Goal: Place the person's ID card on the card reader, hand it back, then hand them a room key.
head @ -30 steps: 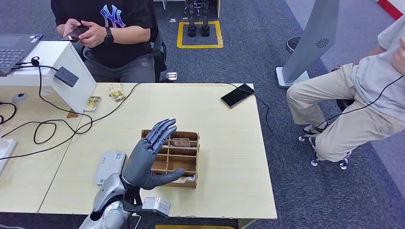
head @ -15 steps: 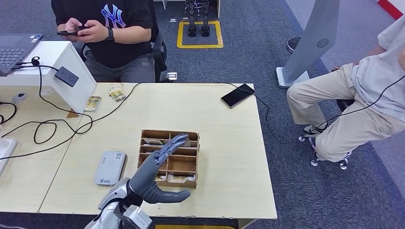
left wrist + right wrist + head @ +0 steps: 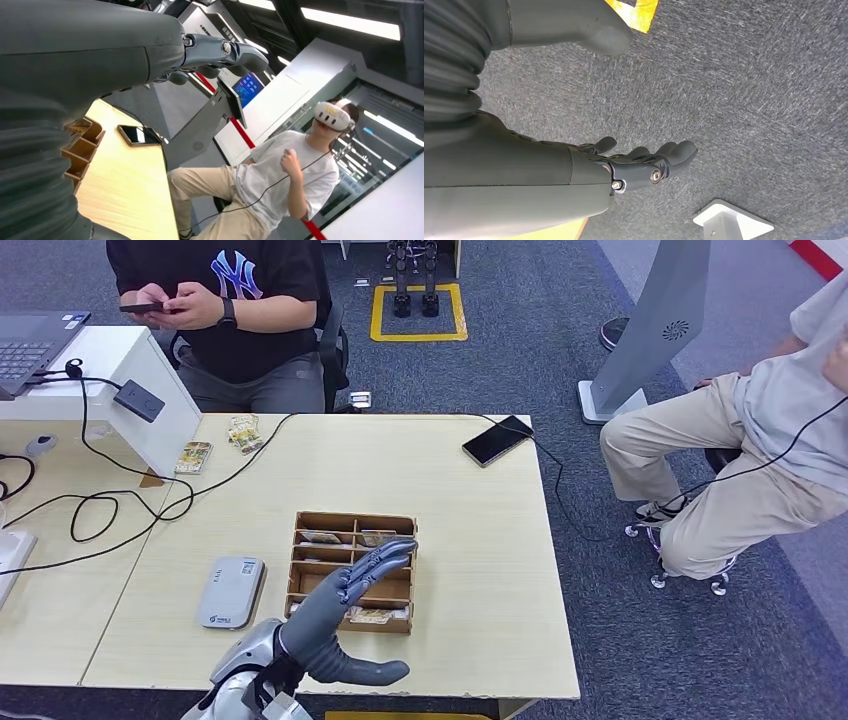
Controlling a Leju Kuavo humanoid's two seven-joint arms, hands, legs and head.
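Observation:
My left hand [image 3: 338,622] is raised over the near edge of the table [image 3: 470,560], fingers spread and straight, thumb out, holding nothing. Its fingertips reach over the front of a wooden compartment box [image 3: 356,521] with key cards [image 3: 322,537] in some slots. The grey-white card reader [image 3: 230,592] lies flat just left of the box. In the left wrist view the same hand [image 3: 215,50] is empty. My right hand [image 3: 644,165] hangs over the carpet, fingers loosely apart, empty. The person in a black shirt [image 3: 235,300] sits behind the table, both hands on a phone.
A black phone [image 3: 497,440] on a cable lies at the table's far right. Loose cards [image 3: 243,432] lie at the far edge beside a white stand [image 3: 150,430] with cables. A second person [image 3: 740,460] wearing a headset sits to the right of the table.
My left hand has pulled back toward the near edge, tilting its fingers rightwards over the box. The seated person has levelled the phone.

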